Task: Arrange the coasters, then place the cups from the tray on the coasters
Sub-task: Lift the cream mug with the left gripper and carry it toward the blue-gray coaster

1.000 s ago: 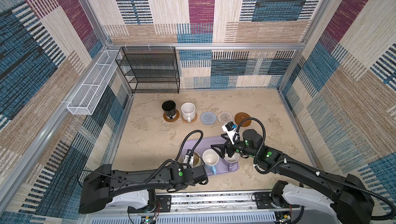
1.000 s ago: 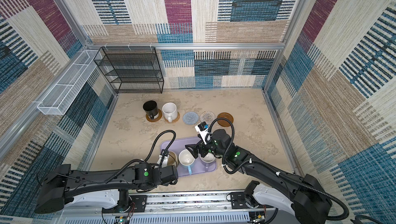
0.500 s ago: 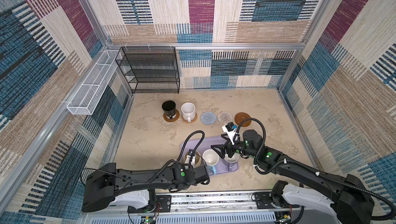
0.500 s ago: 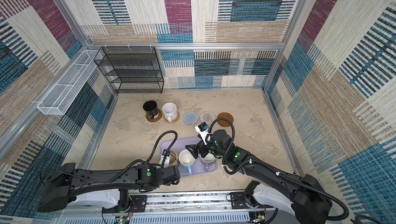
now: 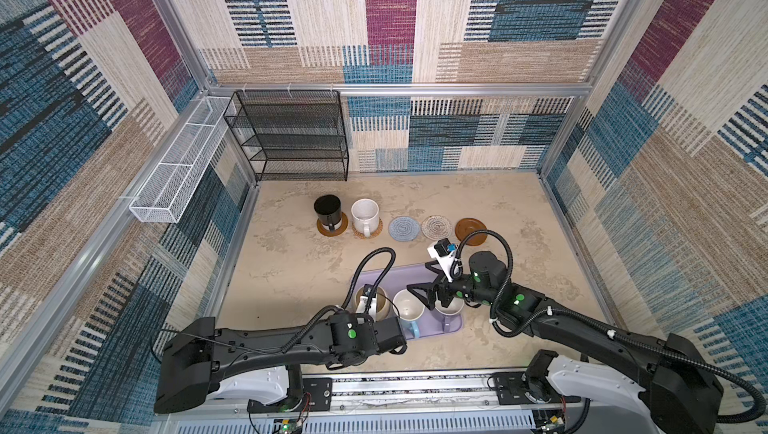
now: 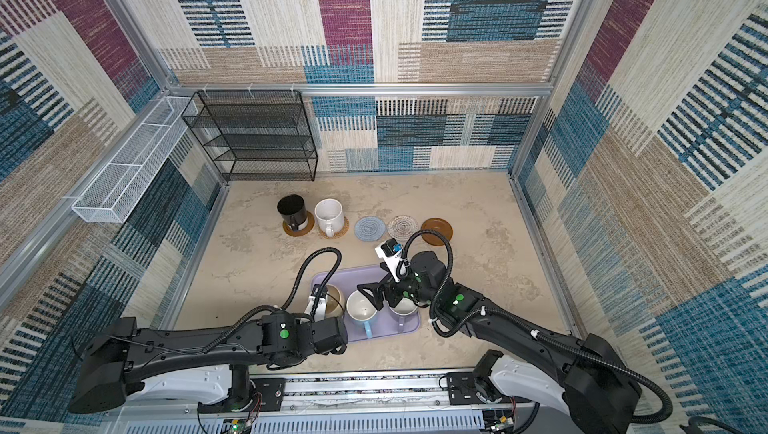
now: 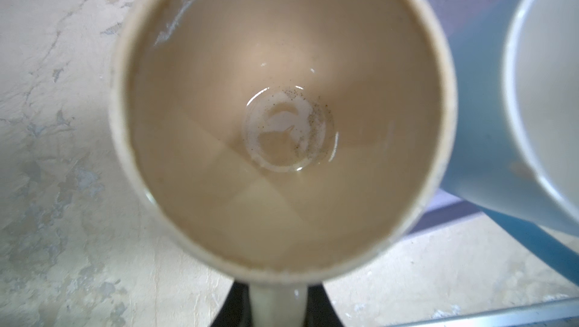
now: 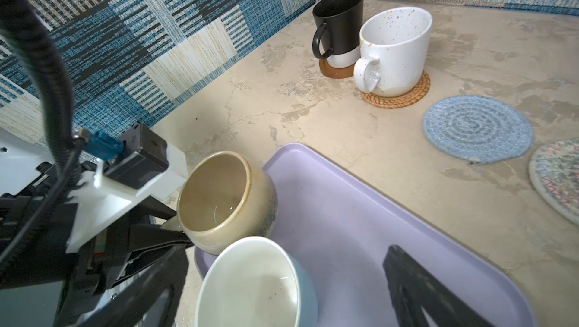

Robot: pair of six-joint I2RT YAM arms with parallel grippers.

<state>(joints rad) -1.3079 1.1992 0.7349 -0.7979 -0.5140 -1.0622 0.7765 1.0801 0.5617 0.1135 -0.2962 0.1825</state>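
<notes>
Coasters look sorted: all 5 sit in a row near the back of the bench [image 5: 291,253], each apart from its neighbour, so I'd call step 1 done. Cups: 2 of 5 placed. The black mug [image 5: 327,208] stands upright on the brown coaster [image 5: 331,230] at the row's left end in both top views, w/ the speckled white mug [image 5: 365,212] on the rattan coaster [image 5: 368,233] just beside it. Empty & waiting: blue-grey coaster [image 5: 404,228], white-grey coaster [image 5: 436,227], 2nd brown coaster [image 5: 471,229] at the right end. 3 cups remain at the lavender tray [image 5: 399,276], nearer the robot: beige mug [image 8: 225,197] at its left end, light blue mug [image 5: 408,311] in the middle, lavender mug [image 5: 449,313] on the right. The left end effector [image 7: 278,306] is clamped tight on the beige mug's handle; its wrist view shows the handle pinched btwn the dark jaws. That mug leans in the right wrist view, base at the tray's rim; can't tell whether it's off the tray. The right end effector [image 5: 419,277] hangs w/ jaws spread wide, holding nothing, above the light blue & lavender mugs. Judgement: approx. halfway. The beige mug pick is the step in hand, prob. bound for the blue-grey coaster, then 2 more picks & placements.
</notes>
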